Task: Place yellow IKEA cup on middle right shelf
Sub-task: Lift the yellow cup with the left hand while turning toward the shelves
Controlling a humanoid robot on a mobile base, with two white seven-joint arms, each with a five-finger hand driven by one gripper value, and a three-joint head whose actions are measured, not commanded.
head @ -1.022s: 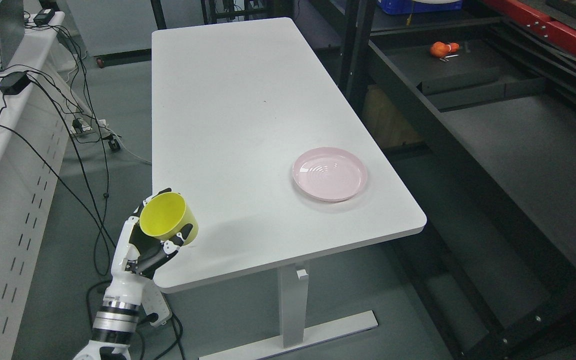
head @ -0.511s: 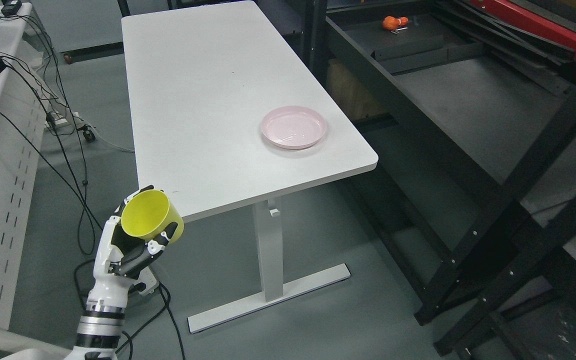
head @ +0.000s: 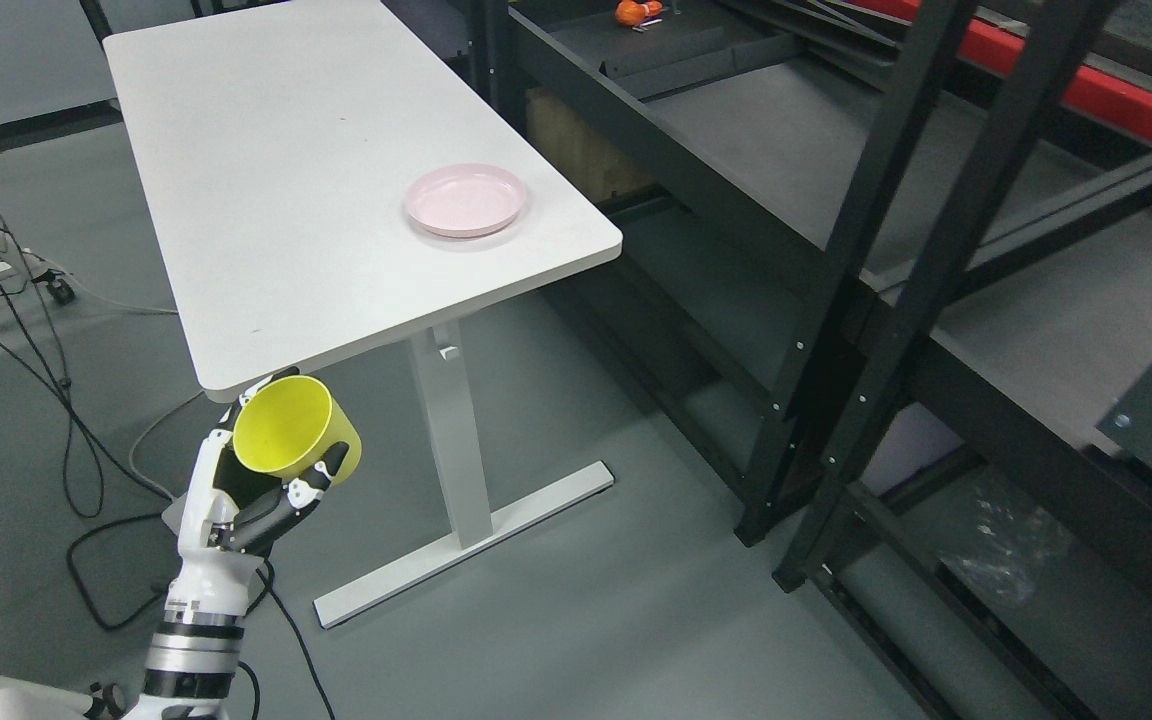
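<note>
Yellow cup (head: 296,440) tilted in the left hand's (head: 256,490) curled fingers.

The yellow cup (head: 294,441) hides the left hand's (head: 254,492) palm.

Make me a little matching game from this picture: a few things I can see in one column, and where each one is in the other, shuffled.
Things:
1. yellow cup
2. pink plate
3. orange object
4. black cables

Places:
A. on the grey floor at the left
B. far back on the dark shelf
C. held in the left robot hand, below the table's near edge in the picture
D. on the white table, near its right corner

Pairs: 1-C, 2-D, 3-B, 4-A
</note>
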